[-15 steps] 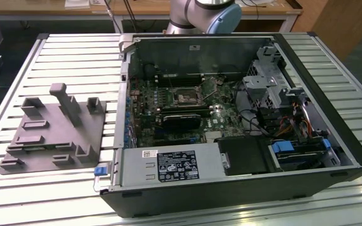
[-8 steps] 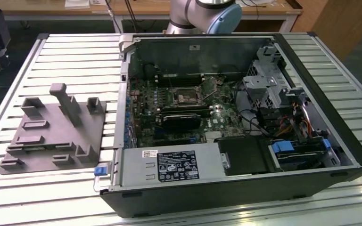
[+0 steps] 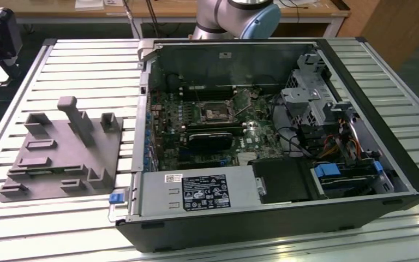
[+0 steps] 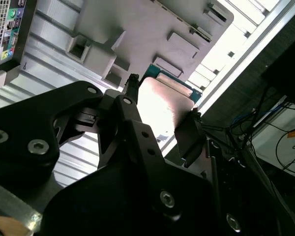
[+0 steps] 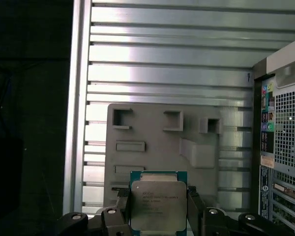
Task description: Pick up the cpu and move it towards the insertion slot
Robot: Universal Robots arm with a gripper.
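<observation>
Tool [image 5: 158, 212] state: the two black metal fingers [image 5: 122, 209] are clamped on opposite edges of the cpu [image 5: 158, 204]. In the second wrist view the same grip shows, the tool [image 4: 162, 115] pinching the cpu [image 4: 163, 104] from either side.

The cpu is a thin, nearly square chip with no clear long axis. Its matte silver-grey metal lid sits on a green board that shows as a narrow border. The flat lid faces the first wrist camera, and the free edges are parallel to the ribs of the tabletop [image 5: 162, 64].

Beyond the chip we see the grey fixture plate [image 5: 152, 142], smooth moulded plastic with rectangular pockets and raised blocks. The chip hangs well clear of it.

In the exterior view the fixture plate [image 3: 57, 158] lies flat on the ribbed aluminium tabletop [image 3: 85, 60], near its edge at the exterior view's left. The open black computer case [image 3: 268, 229] lies just beside the plate.

The insertion slot [image 3: 215, 113] is a square socket with a silver frame and dark centre. It sits on the motherboard inside the case, well apart from the plate.
</observation>
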